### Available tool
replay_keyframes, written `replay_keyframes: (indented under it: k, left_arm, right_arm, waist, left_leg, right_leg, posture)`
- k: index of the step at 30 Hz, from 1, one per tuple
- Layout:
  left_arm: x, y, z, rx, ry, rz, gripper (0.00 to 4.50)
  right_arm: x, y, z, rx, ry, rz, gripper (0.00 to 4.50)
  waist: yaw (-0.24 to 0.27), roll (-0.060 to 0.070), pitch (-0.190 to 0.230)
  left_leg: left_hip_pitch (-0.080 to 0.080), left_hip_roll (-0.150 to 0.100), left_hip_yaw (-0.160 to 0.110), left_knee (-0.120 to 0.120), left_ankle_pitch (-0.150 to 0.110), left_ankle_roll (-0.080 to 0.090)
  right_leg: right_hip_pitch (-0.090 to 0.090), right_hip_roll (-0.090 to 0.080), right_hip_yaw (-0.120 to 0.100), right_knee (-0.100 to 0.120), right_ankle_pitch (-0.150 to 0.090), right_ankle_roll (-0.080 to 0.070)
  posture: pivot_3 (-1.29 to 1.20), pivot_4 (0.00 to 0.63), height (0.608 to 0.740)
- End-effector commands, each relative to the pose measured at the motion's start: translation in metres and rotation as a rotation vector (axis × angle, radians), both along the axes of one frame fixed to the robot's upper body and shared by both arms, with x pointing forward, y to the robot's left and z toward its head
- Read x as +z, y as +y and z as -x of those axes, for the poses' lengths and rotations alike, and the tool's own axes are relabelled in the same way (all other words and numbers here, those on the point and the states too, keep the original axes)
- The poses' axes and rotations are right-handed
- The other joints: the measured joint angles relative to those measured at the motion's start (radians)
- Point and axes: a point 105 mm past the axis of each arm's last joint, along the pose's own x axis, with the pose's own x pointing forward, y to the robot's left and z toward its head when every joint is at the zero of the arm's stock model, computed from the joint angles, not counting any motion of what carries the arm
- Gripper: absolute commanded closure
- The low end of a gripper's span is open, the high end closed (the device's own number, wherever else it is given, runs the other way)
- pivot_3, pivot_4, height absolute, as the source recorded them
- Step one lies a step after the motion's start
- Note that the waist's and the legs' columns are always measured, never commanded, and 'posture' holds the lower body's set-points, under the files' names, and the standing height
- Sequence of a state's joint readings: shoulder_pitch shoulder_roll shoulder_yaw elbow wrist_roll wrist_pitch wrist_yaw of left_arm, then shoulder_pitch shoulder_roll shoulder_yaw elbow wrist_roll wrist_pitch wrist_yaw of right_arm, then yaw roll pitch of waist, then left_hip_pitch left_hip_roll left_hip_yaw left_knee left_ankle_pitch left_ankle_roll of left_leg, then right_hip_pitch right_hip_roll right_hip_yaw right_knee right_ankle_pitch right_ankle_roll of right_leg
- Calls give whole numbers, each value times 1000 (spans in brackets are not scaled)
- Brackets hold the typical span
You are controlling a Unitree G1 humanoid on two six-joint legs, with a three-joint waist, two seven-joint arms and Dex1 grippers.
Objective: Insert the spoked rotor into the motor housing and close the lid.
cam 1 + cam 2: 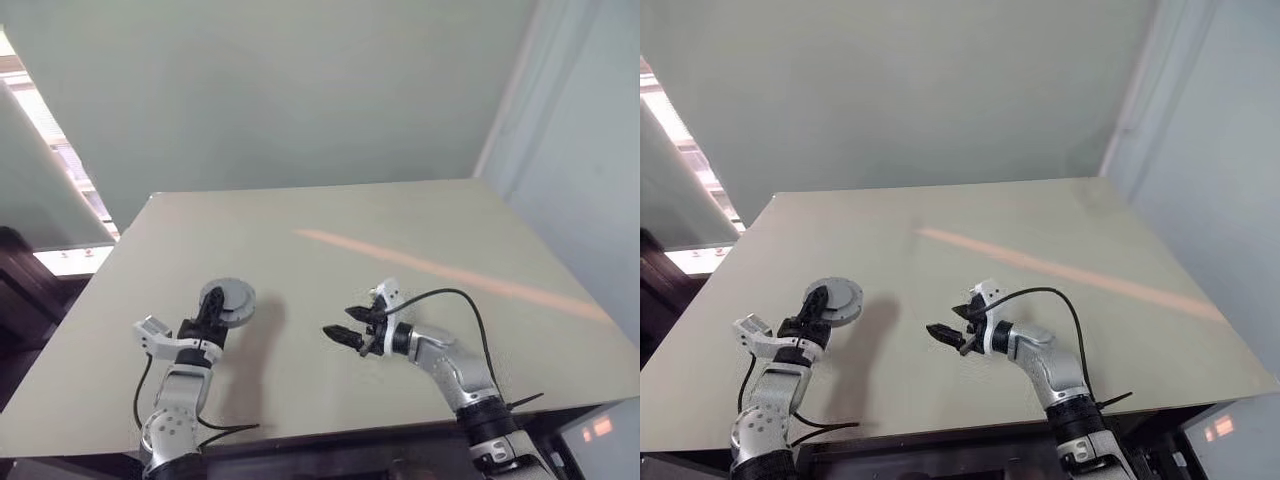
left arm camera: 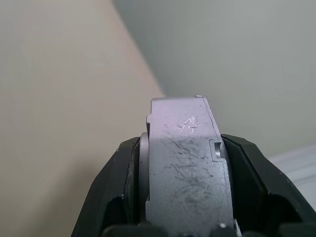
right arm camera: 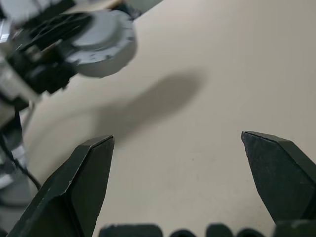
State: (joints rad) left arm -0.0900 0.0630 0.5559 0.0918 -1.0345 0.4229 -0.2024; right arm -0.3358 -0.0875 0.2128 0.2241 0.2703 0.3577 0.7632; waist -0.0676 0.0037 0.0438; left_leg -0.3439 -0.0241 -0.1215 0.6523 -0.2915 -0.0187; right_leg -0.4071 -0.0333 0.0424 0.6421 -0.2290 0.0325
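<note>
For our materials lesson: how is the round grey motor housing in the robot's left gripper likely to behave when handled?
The motor housing looks like scratched solid metal, so probably stiff and heavy for its size. Its round rim, pinched by the left gripper, could roll if released on edge.

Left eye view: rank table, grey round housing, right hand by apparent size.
1. table
2. right hand
3. grey round housing, held in the left hand
</note>
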Motion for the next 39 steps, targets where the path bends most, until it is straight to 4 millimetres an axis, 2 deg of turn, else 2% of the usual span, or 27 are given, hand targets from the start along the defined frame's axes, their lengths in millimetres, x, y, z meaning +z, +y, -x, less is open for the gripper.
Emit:
replay_keyframes:
  k: [1,12,21,27,34,37,39]
  left_arm:
    - [11,-3,-10,-34,-32,-123,2470]
    - [0,-2,-16,-56,16,-262,2470]
    - [-24,9,-17,-20,144,-424,2472]
    - [-31,12,-14,-21,178,-471,2472]
    - [-42,27,-8,30,269,-604,2472]
    - [-41,34,-5,51,289,-663,2472]
    - [-39,38,-3,68,291,-685,1756]
  right_arm:
    - [16,6,6,60,-158,20,0]
    - [11,8,13,104,-207,54,0]
    - [9,9,14,108,-206,64,0]
    - [9,8,14,105,-205,68,0]
    - [9,8,13,108,-210,74,0]
    - [9,9,12,108,-211,75,0]
    - [9,9,12,108,-211,75,0]
  waist:
    - [3,-2,0]
    - [19,-5,0]
    - [19,-5,0]
    - [18,-5,0]
    - [17,-5,-1]
    - [14,-5,0]
    - [2,-5,0]
  left_leg:
    - [0,0,0,0,0,0]
    - [0,1,-1,2,0,0]
    - [1,0,-1,5,-1,2]
    - [3,2,0,8,-1,3]
    - [6,3,0,8,-1,3]
    - [15,5,1,7,-1,3]
    - [20,7,2,5,-1,3]
  right_leg:
    - [0,0,0,0,0,0]
    - [0,0,-1,1,1,-1]
    - [2,0,-1,2,2,0]
    - [3,3,0,4,6,-1]
    - [6,4,0,5,7,-2]
    - [14,6,0,4,7,-2]
    - [17,8,1,4,7,-2]
  posture:
    - [0,0,740]
    - [0,0,740]
    - [0,0,740]
    - [0,0,740]
    - [0,0,740]
    - [0,0,740]
    - [0,0,740]
